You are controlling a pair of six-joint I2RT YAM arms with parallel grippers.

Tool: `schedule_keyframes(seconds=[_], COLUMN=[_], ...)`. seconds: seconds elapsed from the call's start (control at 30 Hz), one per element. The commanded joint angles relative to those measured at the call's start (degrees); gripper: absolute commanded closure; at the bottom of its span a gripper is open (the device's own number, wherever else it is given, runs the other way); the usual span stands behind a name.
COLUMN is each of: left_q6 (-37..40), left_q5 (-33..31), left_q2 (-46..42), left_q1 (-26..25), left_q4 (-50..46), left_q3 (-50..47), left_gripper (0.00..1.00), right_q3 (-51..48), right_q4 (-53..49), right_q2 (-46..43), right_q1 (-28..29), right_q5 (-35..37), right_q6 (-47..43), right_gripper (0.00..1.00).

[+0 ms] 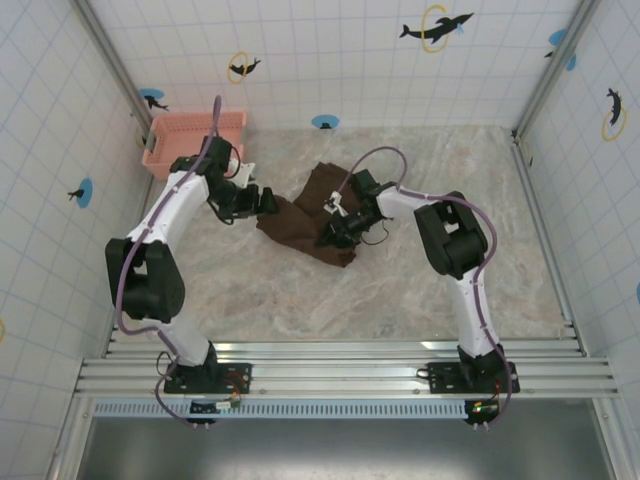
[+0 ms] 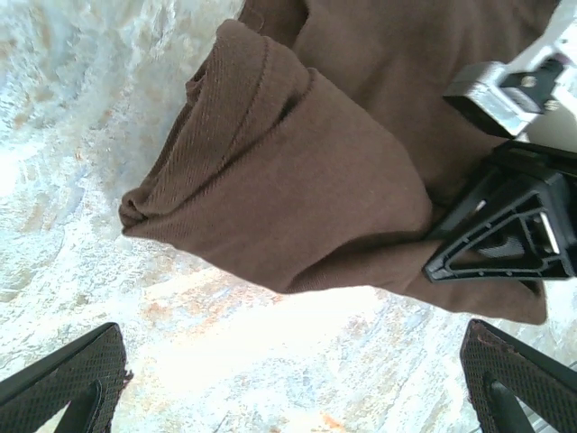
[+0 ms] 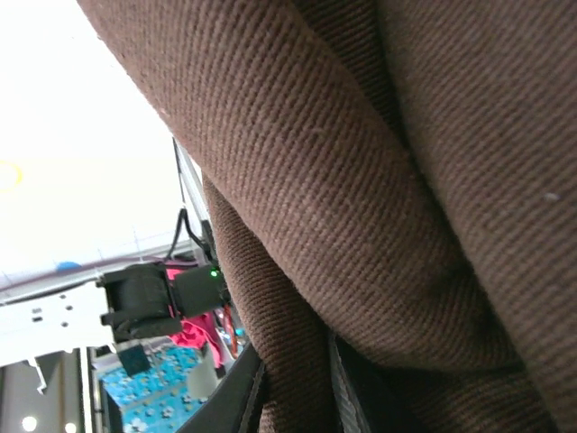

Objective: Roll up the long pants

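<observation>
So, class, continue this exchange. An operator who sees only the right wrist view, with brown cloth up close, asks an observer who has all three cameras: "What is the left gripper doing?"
Observer: The left gripper hovers open by the left end of the long pants, nothing between its fingers.
Operator: How do the pants lie?
Observer: Bunched in the middle of the table, that left end folded over thickly.
Operator: Anything else out there?
Observer: A pink basket stands at the far left corner, apart from the cloth.
</observation>
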Motion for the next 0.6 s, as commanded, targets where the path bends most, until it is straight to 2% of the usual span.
schedule_keyframes(seconds=[0.0, 0.1, 0.2, 0.27, 0.33, 0.57], left_q6=[2.18, 3.47, 2.59, 0.88, -2.12, -12.33], left_q5=[-1.02, -4.15, -6.78, -6.98, -4.98, 1.80], left_q2=[-1.38, -2.50, -4.53, -4.82, -3.70, 1.31], left_q1=[-0.35, -1.64, -2.11, -2.11, -2.15, -2.75], left_q4=[-0.06, -1.20, 1.04, 3.32, 4.96, 10.54], left_q3=[0.32, -1.15, -7.29, -11.31, -13.55, -13.40], left_gripper=[0.02, 0.03, 0.03, 0.03, 0.03, 0.03], right_q3=[-1.16, -1.53, -0.65, 1.91, 4.29, 5.45], right_q4=[6.73, 6.08, 4.49, -1.05, -5.99, -8.06], right_q2=[-4.25, -5.40, -5.70, -5.49, -5.11, -4.63], right_q1=[-0.08, 0.31, 0.65, 0.85, 0.93, 1.33], right_q5=[-3.64, -3.94, -4.27, -3.65, -3.66, -3.26], right_q6=[7.57, 8.40, 8.33, 4.32, 0.94, -1.18], right_gripper=[0.79, 0.80, 0.80, 0.81, 0.81, 0.81])
